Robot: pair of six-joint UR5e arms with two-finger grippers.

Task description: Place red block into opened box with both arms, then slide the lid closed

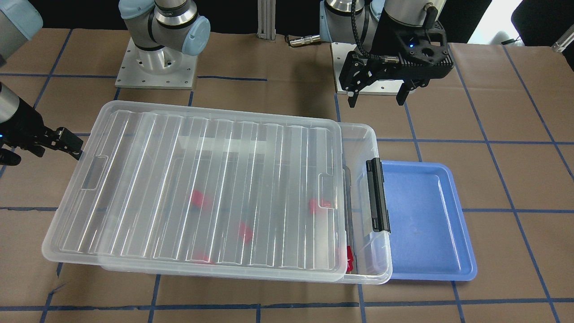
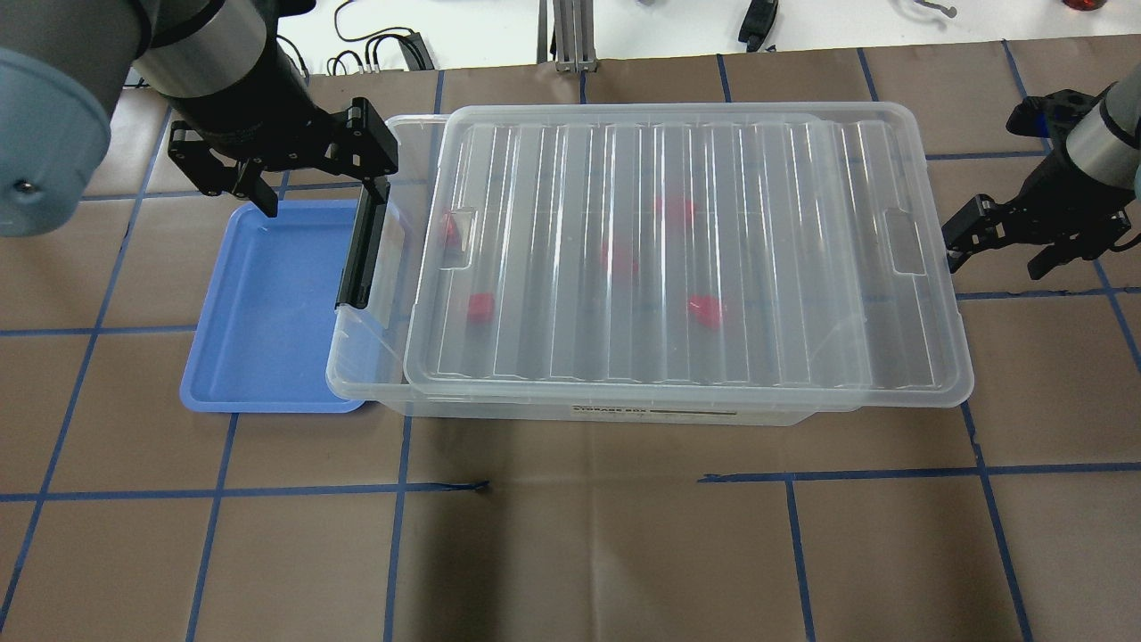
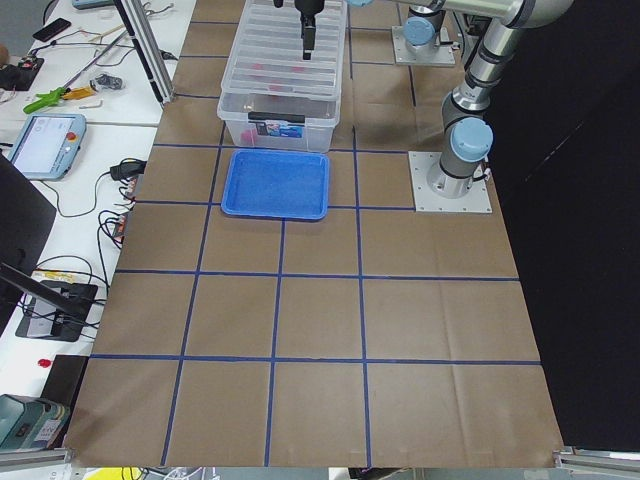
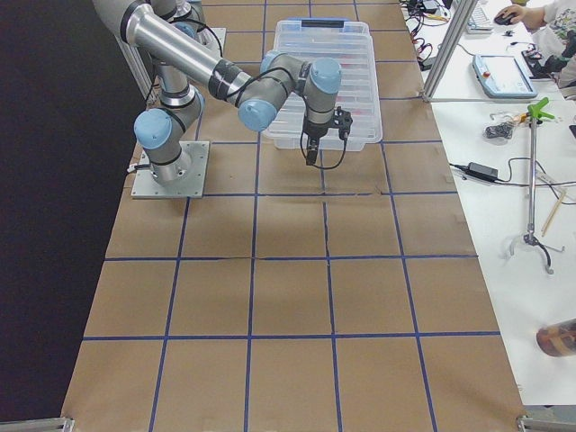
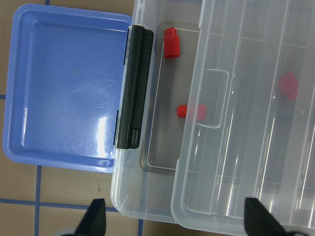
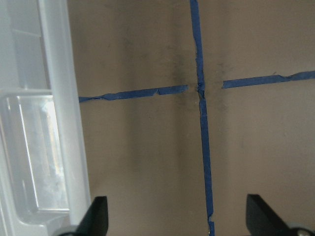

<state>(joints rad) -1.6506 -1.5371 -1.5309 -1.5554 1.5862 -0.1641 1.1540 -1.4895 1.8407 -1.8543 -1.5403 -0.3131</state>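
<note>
Nearly closed: lid [image 2: 758, 267] leaves one strip of box [image 2: 370, 357] uncovered.
Left gripper [image 5: 177, 221] spread, empty; red block [image 5: 172, 42] at its 12 o'clock, wrist view. Right gripper [image 2: 998, 259] spread, lid at 9 o'clock.

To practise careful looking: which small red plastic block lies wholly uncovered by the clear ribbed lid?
The red block beside the black latch bar; the others sit partly or fully under the lid.

Looks like a robotics lab: robot arms [image 4: 180, 49] are sitting bolted onto metal base plates [image 3: 452, 190], blue tape [image 3: 279, 276] is gridding the paper-covered tabletop [image 3: 440, 320], teach pendants [image 3: 40, 143] and cables [image 2: 406, 49] are lying alongside.
</note>
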